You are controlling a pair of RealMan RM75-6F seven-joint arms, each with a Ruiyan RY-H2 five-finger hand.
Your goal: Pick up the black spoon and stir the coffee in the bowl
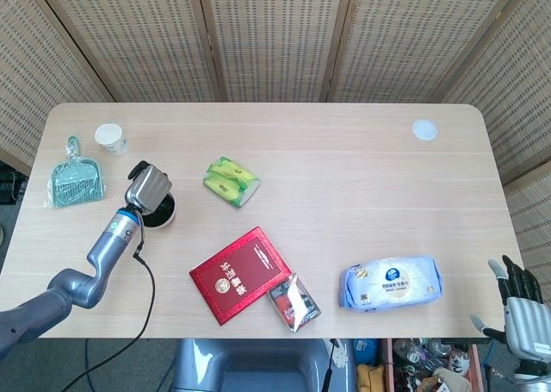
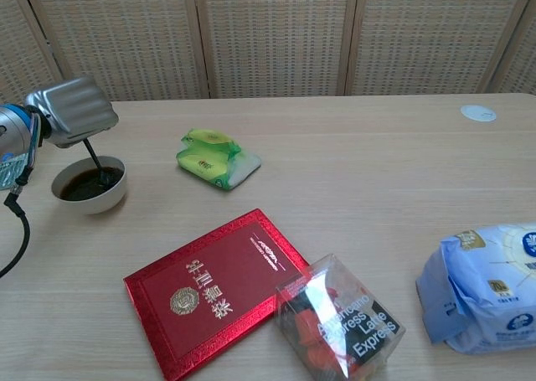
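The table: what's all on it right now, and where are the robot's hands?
bowl: one, white, coffee inside, left side
black spoon: one, tip in the coffee
paper cup: one, white, far left
dustpan set: one, teal, left edge
snack pack: one, green, centre-left
booklet: one, red, near edge
clear packet: one, beside the booklet
wipes pack: one, blue-white, near right
disc: one, white, far right
left hand: silver, over the bowl, holding the spoon
right hand: off the table, lower right, holding nothing
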